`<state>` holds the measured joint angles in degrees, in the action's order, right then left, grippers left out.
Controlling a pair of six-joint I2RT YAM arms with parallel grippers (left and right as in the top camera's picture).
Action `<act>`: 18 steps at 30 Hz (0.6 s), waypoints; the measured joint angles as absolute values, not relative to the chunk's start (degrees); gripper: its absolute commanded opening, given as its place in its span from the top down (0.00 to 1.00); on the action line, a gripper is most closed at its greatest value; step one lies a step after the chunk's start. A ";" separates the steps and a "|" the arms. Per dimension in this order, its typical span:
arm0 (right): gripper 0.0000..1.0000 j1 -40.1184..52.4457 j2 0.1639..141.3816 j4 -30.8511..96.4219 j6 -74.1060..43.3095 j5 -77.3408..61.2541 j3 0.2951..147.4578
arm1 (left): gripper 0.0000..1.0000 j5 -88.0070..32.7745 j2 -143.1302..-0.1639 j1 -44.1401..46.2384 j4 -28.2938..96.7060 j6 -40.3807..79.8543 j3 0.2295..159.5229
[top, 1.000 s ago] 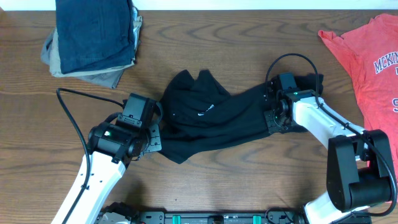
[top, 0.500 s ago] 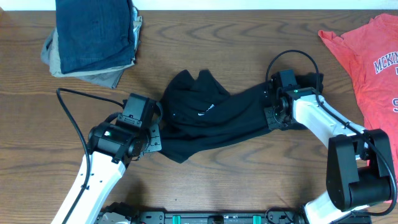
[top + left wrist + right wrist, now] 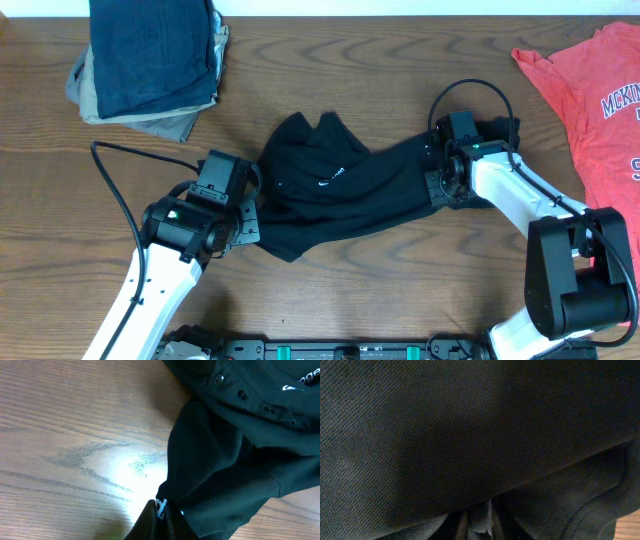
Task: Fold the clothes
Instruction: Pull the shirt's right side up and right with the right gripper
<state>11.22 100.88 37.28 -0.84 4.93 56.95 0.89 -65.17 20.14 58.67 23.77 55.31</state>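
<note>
Your left gripper [image 3: 161,510] pinched shut on near-left corner of crumpled black short-sleeved shirt [image 3: 340,190], centre of brown wooden table [image 3: 400,290]. Right gripper [image 3: 438,186] at opposite end, fabric fills its view: cannot tell grip. Shirt's long axis runs gripper to gripper.

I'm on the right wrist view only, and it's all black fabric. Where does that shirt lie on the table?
Observer: The black shirt lies bunched in the middle of the table, running from lower left to upper right.
Operator: And what is the left claw doing?
Observer: The left claw is shut on the shirt's lower left edge, pinching a fold well above the wood.
</note>
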 measured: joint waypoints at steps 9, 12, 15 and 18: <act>0.99 11.22 100.88 36.16 -1.02 4.78 56.97 | 0.94 0.89 -65.17 20.14 58.67 23.77 55.31; 0.99 11.22 100.88 35.00 -1.28 4.99 57.01 | 0.94 0.89 -65.17 20.14 58.67 23.79 55.31; 0.99 11.20 100.88 35.11 -2.22 5.54 57.87 | 0.94 0.89 -65.17 20.14 58.67 23.77 55.31; 0.98 10.81 100.88 36.58 -2.68 6.02 60.47 | 0.94 0.89 -65.17 20.14 58.70 23.77 55.31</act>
<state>10.81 100.88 36.58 -2.68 6.02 60.47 0.89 -65.17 20.14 58.70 23.77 55.31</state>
